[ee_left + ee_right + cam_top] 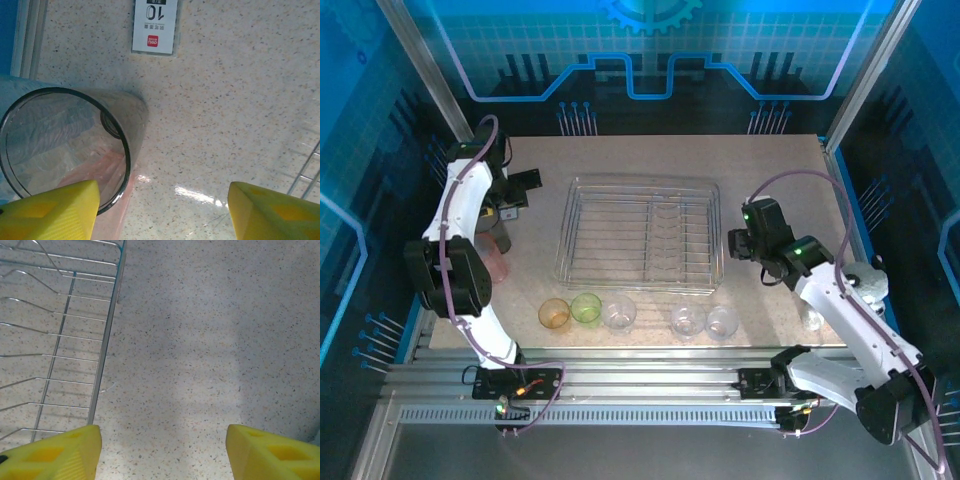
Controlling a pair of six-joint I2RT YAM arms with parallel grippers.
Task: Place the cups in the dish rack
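**Top view.** The rack (640, 235) stands in the middle of the speckled tabletop (770, 170). At 6 o'clock from it, five cups stand in a row on the tabletop: an orange cup (553, 313), a green cup (586, 307) and three clear cups (688, 319). A pink cup (492, 258) stands at 9 o'clock from the rack, just beside the left arm (455, 225). This arm is folded and reaches to the far left part of the tabletop. The right arm (840, 300) stretches in from 4 o'clock, and its head is just beside the right side of the rack. Around the tabletop there are blue-lit walls with a gear drawing. Metal rails run along the near edge.

**Left wrist view.** From above, the dark rim of a grey cup (60, 145) is at 8 o'clock. A white label (155, 25) lies at 12 o'clock, and a corner of the rack is at 4 o'clock. The left jaws are spread wide. One yellow finger (50, 210) overlaps the rim of the grey cup, and I cannot tell if it touches. The other finger is well apart, over bare tabletop.

**Right wrist view.** The wires of the rack's right side run from 9 to 11 o'clock. The right jaws are spread over bare tabletop and pinch nothing.
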